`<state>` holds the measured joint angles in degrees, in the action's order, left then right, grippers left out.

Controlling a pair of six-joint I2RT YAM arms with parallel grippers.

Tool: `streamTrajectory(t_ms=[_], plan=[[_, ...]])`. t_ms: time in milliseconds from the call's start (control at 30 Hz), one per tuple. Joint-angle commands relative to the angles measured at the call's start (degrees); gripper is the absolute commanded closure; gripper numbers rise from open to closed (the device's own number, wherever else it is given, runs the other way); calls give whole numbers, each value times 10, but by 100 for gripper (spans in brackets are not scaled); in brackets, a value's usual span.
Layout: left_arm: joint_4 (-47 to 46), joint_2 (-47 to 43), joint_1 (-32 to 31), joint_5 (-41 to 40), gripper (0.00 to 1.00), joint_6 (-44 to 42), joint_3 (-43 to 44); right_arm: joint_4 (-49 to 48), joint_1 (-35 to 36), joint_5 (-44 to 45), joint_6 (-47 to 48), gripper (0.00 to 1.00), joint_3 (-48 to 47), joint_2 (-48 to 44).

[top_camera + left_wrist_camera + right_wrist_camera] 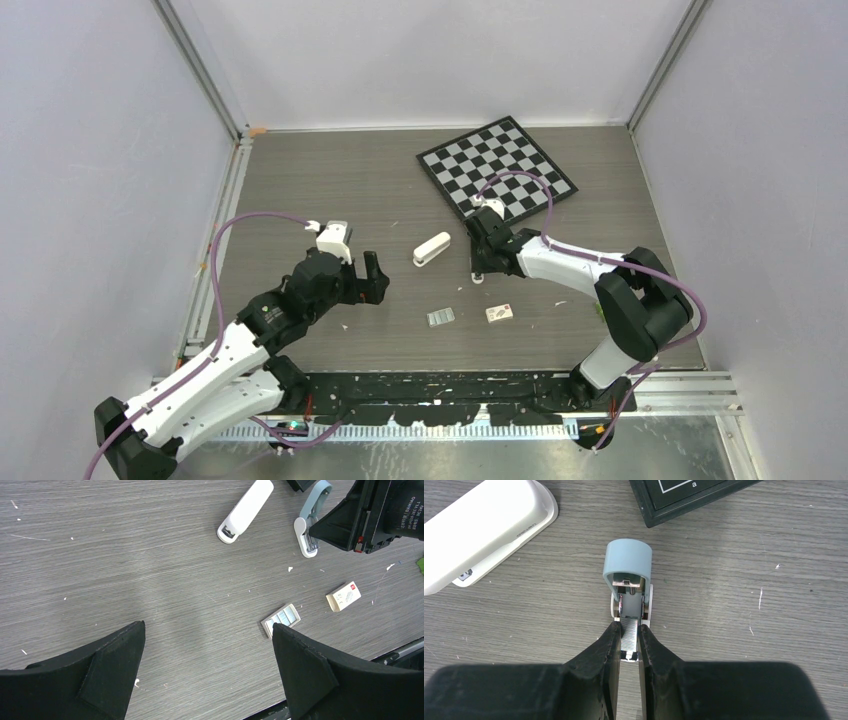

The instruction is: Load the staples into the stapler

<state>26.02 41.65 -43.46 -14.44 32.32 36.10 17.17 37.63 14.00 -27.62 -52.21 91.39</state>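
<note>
The stapler lies on the table with its pale blue top swung open over a white base. My right gripper is shut on the metal magazine at its near end, where a silvery ridged strip shows between the fingertips. In the top view the stapler is mostly hidden under that gripper. The left wrist view shows it too. The staples are silvery strips in a flat grey tray, lying loose on the table. My left gripper hovers open and empty left of them.
A second, white stapler lies just left of the first. A small cream box with a red mark lies right of the staples. A chessboard sits at the back right. White walls enclose three sides.
</note>
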Motion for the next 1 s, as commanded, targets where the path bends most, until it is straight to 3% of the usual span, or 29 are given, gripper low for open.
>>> streamTrajectory(t_ms=[0, 500, 967], plan=[[-15, -3, -2, -9, 0, -8, 6, -15, -3, 1, -10, 78, -9, 4], [-14, -4, -2, -9, 0, -8, 6, -17, -3, 9, -12, 78, -1, 11], [-14, -3, -2, -4, 0, -8, 6, 26, -3, 8, -12, 66, -35, -26]])
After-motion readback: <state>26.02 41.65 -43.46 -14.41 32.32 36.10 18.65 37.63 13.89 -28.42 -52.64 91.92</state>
